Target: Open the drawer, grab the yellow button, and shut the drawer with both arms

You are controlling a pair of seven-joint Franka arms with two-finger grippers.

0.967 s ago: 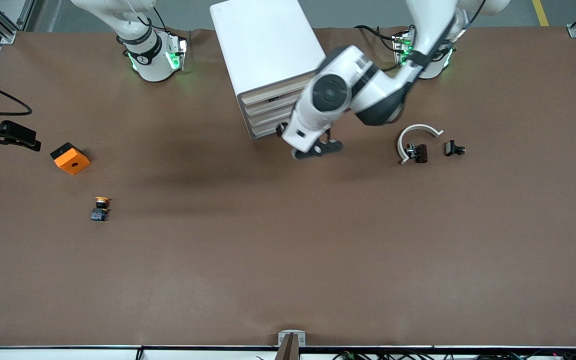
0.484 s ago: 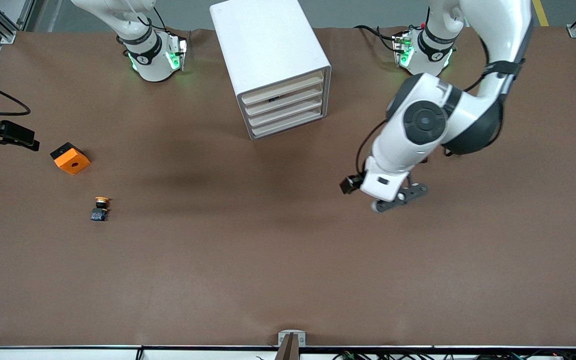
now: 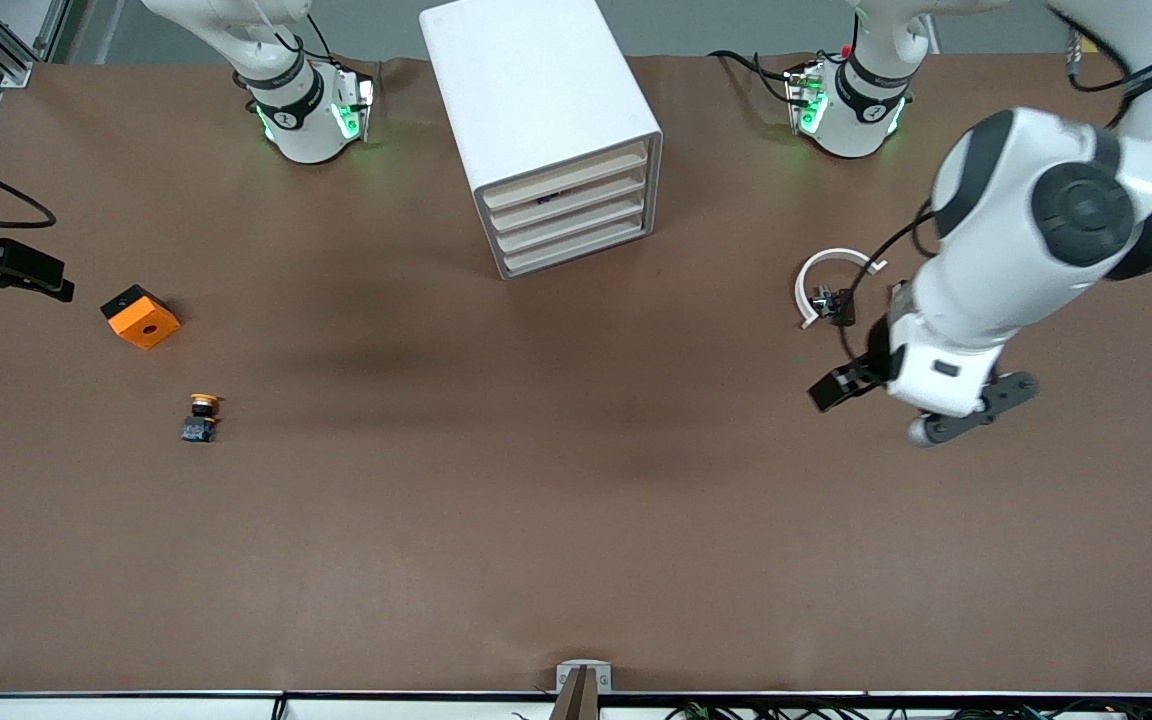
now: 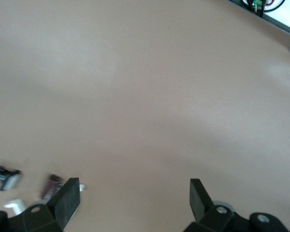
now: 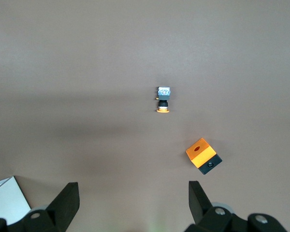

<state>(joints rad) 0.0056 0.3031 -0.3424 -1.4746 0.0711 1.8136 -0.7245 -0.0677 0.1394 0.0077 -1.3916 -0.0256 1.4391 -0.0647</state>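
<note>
1. The drawer (image 3: 564, 172) sits flush at the top of the cabinet (image 3: 536, 100), its front in line with the three below.
2. The button (image 3: 201, 417) lies on the table (image 3: 576, 520) at about 8 o'clock from the cabinet, toward the right arm's end, just nearer the front camera than the cube (image 3: 140, 316).
3. My left gripper (image 4: 133, 198) hangs released over bare table, at 5 o'clock from a white ring (image 3: 829, 280).
4. My right gripper (image 5: 133, 199) is also spread, holding nothing, high over the button (image 5: 163, 99) and cube (image 5: 203, 154).
</note>
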